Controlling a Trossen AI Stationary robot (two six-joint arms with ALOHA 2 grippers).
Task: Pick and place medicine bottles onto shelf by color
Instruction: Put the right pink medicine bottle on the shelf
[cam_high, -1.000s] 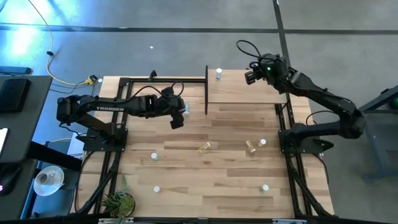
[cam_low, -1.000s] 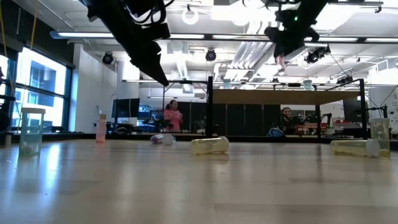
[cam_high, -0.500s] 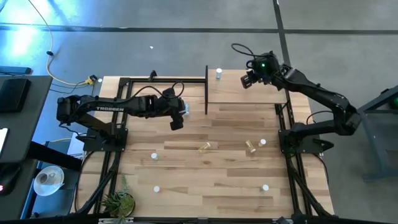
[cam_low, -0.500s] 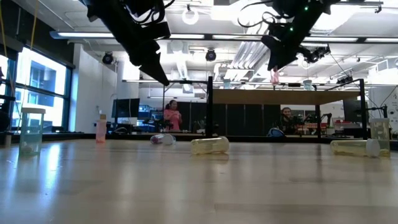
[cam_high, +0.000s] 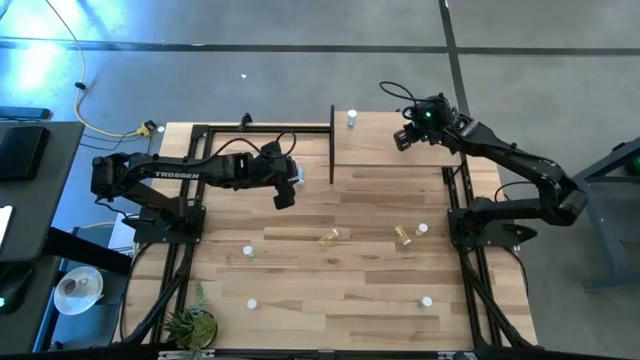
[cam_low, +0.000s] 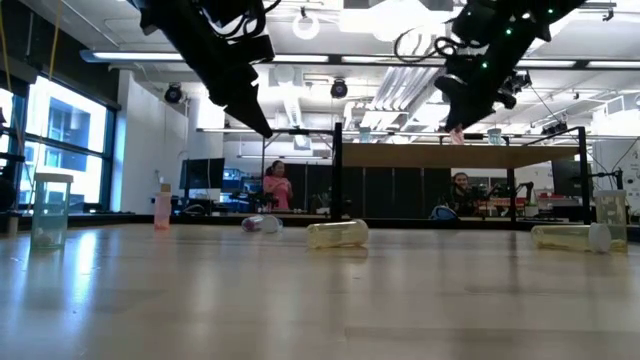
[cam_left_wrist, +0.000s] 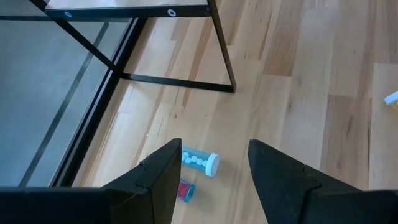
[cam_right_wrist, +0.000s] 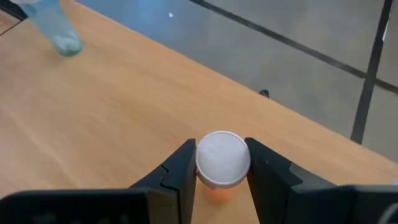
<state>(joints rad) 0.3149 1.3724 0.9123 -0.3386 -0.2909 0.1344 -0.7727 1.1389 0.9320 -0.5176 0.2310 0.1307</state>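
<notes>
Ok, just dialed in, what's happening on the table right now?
The right gripper holds a white-capped bottle over the shelf, where a blue bottle already stands. The left gripper hovers open above a blue bottle lying on the tabletop. Several more bottles lie scattered on the table.

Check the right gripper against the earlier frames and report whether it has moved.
Yes. In the high view the right gripper, holding a bottle, has lowered toward the shelf.

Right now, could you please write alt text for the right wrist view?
The right gripper holds a white-capped bottle between its dark fingers, above the pale-wood shelf. A blue bottle stands farther along the board, grey floor beyond.
</notes>
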